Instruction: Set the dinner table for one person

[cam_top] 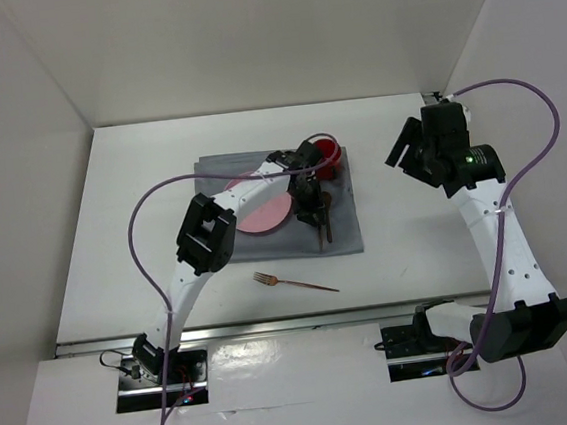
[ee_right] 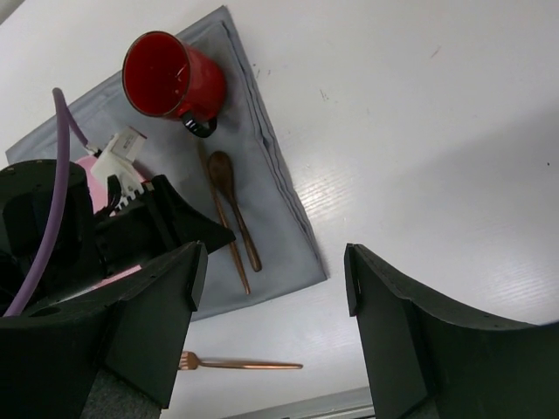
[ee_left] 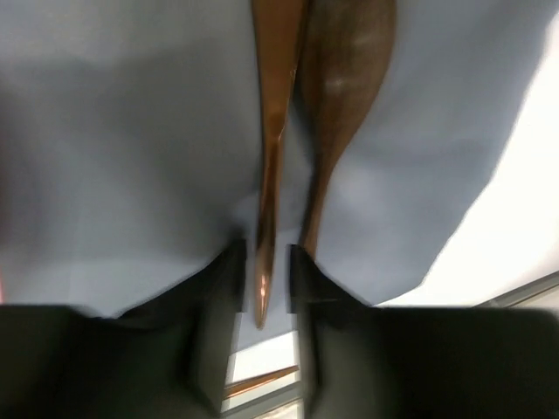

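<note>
We are looking at the white dinner table (cam_top: 115, 239), which is filling the whole workspace under both arms, with a grey cloth (cam_top: 346, 235) lying near its middle. On the cloth a pink plate (cam_top: 269, 214) is sitting left of centre and a red mug (ee_right: 170, 77) is standing at the far right corner, its mouth facing straight up. Just right of the plate, a copper knife (ee_left: 266, 175) and a darker spoon (ee_left: 345, 78) are lying side by side, with a narrow gap between their handles. The left gripper (ee_left: 265, 275) is reaching down over them, its fingers (ee_left: 223, 288) set narrowly on either side of the knife's handle tip, with slim gaps showing, so we are not seeing a firm clamp. A copper fork (cam_top: 292, 282) is lying off the cloth on the bare tabletop, nearer the arm bases. The right gripper (ee_right: 275, 297) is hanging above the table right of the cloth, jaws spread wide and holding nothing.
</note>
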`<state>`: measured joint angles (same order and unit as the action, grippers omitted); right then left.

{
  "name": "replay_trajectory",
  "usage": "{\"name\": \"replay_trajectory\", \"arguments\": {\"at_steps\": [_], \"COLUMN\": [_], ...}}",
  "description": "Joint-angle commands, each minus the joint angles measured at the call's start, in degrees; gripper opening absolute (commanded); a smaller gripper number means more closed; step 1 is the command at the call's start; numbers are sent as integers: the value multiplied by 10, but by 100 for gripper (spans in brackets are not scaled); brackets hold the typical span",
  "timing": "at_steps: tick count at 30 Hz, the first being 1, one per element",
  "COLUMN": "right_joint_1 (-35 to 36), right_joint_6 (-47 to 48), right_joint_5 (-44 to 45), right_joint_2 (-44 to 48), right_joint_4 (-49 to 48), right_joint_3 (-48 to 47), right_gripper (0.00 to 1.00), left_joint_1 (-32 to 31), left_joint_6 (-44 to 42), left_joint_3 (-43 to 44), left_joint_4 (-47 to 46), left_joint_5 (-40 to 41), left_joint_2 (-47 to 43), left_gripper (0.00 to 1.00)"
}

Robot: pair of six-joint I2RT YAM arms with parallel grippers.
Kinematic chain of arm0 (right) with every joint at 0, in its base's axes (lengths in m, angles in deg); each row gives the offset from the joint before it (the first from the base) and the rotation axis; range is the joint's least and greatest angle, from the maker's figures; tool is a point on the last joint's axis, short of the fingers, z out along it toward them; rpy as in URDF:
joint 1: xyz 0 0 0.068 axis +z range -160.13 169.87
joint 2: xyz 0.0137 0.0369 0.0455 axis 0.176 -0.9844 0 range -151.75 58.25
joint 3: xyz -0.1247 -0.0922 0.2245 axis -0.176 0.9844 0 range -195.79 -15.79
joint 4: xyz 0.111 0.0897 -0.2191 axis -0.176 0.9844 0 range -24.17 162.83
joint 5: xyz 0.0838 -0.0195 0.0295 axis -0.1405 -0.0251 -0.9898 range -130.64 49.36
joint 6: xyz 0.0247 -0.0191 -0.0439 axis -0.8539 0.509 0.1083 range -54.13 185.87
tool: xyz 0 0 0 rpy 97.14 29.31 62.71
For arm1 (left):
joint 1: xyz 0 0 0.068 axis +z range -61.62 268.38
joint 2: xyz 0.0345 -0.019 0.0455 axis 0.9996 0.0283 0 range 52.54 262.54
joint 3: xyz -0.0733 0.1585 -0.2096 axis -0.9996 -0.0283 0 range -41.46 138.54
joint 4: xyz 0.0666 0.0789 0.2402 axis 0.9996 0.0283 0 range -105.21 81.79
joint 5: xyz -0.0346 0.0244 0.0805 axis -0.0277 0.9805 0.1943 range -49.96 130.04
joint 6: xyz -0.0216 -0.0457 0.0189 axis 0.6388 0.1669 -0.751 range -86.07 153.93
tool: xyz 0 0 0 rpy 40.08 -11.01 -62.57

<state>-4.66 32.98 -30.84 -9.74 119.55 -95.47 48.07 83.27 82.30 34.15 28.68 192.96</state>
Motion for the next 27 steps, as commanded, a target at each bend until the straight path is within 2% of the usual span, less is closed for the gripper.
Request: {"name": "replay_trajectory", "arguments": {"at_steps": [1,5,6,10,12,14,16,20,21,23,24,25,27], "right_joint_1": [-4,-4,-4,42,75,129,169,299,319,356,389,403,437], "right_joint_6": [31,82,93,104,104,90,82,89,98,127,137,158,174], "right_joint_5": [-20,-86,-97,-155,-155,-155,-148,-117,-117,-110,-105,-105,-81], "right_joint_2": [8,14,15,39,46,39,16,-57,-98,-140,-159,-191,-217], "right_joint_4": [10,-25,-32,-74,-92,-98,-109,-114,-109,-114,-114,-130,-137], "right_joint_3": [7,47,59,121,146,164,170,161,155,143,143,143,136], "right_gripper": [76,76,76,76,76,76,75,70,68,65,60,60,58], "left_joint_1": [0,-5,-6,-11,-2,14,57,137,173,205,229,236,252], "left_joint_6": [1,-21,-35,-59,-65,-65,-71,-83,-83,-99,-99,-113,-119], "left_joint_3": [-29,-34,-41,-65,-87,-142,-190,-301,-342,-372,-388,-394,-400], "left_joint_4": [-4,15,15,40,68,75,70,50,43,28,28,21,9], "left_joint_5": [-16,-10,-3,13,50,67,67,87,87,63,56,51,44], "left_joint_2": [-51,-114,-129,-209,-260,-300,-361,-443,-452,-458,-458,-458,-447], "left_gripper": [46,54,62,62,62,57,53,53,53,53,52,45,45]}}
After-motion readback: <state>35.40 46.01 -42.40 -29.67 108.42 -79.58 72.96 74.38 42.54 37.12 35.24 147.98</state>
